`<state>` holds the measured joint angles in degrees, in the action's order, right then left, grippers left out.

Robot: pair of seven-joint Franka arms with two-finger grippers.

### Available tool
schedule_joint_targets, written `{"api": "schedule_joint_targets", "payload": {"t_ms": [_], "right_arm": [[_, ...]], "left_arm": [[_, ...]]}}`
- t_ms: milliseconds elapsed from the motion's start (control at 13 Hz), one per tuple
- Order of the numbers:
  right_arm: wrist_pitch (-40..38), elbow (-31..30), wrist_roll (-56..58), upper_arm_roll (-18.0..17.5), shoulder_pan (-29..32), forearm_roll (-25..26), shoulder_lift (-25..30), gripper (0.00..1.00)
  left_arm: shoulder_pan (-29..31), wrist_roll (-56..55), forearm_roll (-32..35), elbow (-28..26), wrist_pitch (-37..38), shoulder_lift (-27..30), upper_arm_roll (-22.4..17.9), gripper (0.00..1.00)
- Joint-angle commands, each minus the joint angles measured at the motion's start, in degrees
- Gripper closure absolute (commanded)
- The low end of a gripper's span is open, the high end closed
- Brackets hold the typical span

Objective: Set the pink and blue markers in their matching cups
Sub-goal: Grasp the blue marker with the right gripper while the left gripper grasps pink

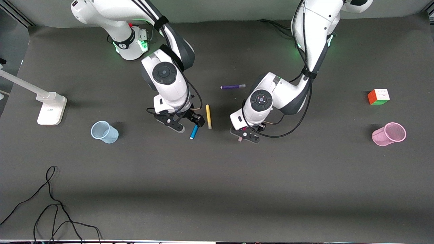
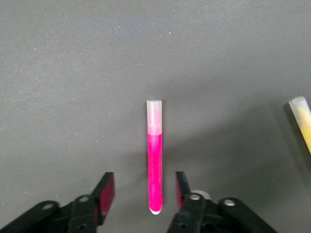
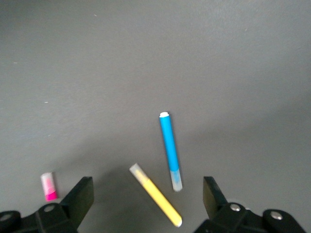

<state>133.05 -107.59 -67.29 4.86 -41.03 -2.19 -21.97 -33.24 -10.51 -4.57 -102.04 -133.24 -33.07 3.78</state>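
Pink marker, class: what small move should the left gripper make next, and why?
Probably lower the left gripper over the pink marker. Its fingers are still well above the marker, apart from it, and the marker lies flat on the table. The pink cup is empty.

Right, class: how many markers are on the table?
4: pink marker under the left claw; blue marker under the right claw; yellow marker beside the blue; purple marker nearer the bases.
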Motion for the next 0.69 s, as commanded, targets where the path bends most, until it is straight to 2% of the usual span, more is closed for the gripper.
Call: {"api": "schedule_joint_targets", "payload": {"t_ms": [0,231,615], "right_arm": [[5.7,-3.3,-0.7,0.4,-0.4,-0.9,-1.5,0.00],[9.8,-3.3,-0.8,0.4,-0.5,-0.9,-5.5,0.00],[12.8,-3.2,-0.7,0.3,-0.5,-0.9,-10.0,0.00]], "left_arm": [[-0.9,-1.3,0.9,-2.4,-4.1,-0.7,-0.9,0.49],[-1.3,-1.4,0.8,-5.0,-9.3,-1.6,-0.9,0.49],[-2.3,-4.1,0.8,-5.2,-11.0,-2.8,-1.0,0.49]]}}
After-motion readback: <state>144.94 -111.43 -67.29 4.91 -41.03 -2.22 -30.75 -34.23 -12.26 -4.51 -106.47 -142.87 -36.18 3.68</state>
